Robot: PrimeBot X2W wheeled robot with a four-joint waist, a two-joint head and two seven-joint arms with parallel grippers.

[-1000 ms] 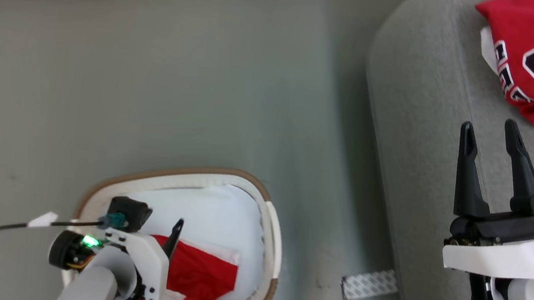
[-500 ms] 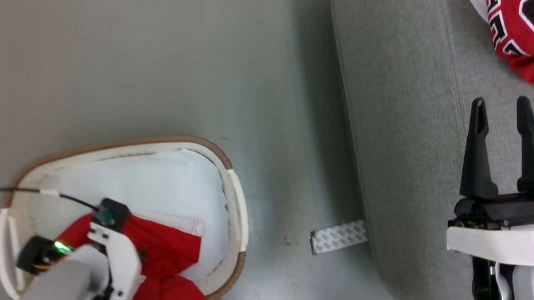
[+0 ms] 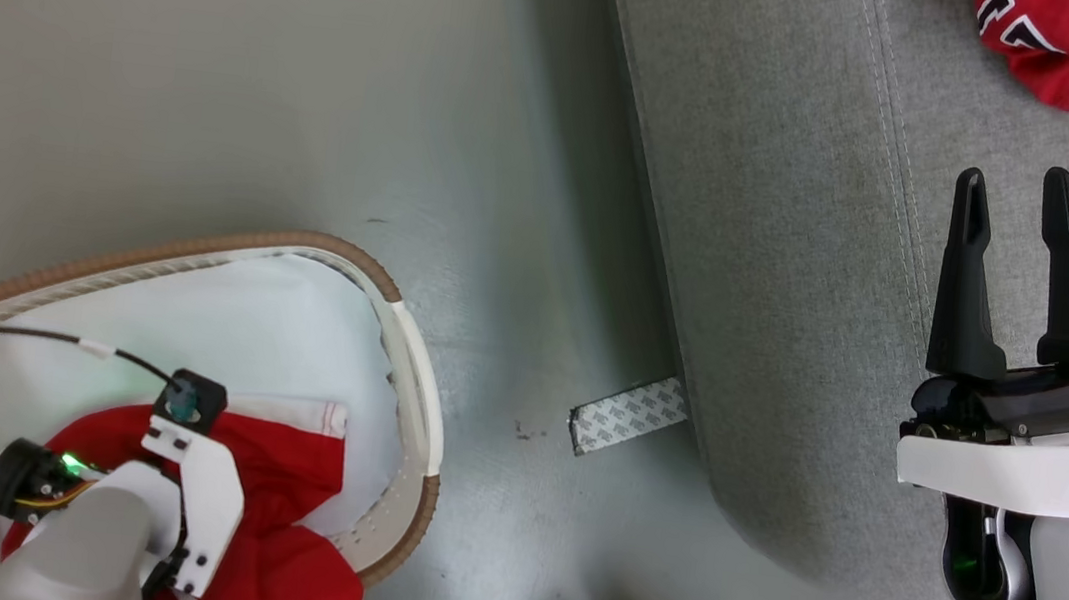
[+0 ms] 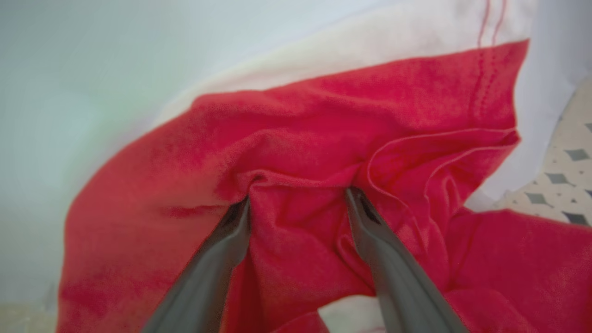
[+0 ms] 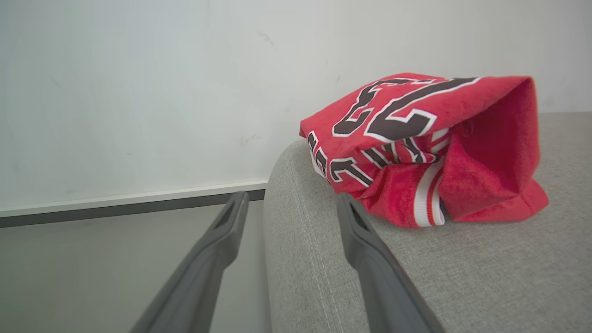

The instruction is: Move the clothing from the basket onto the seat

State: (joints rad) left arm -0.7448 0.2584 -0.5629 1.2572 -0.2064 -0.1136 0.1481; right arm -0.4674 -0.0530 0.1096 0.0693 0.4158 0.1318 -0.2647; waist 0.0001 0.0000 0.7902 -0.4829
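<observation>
Jersey (image 4: 323, 115) lies crumpled in the basket (image 3: 410, 376), a fold between the spread fingers of the left end effector (image 4: 298, 196). Right end effector (image 3: 1015, 194) hovers over the seat (image 3: 785, 218), spread and empty. Closing on too thin a fold could let the cloth slip during lifting.

One basket (image 3: 417, 377), one seat (image 3: 785, 218), one floor strip (image 3: 629, 416); two jerseys (image 3: 293, 474), perhaps more bunched underneath.
</observation>
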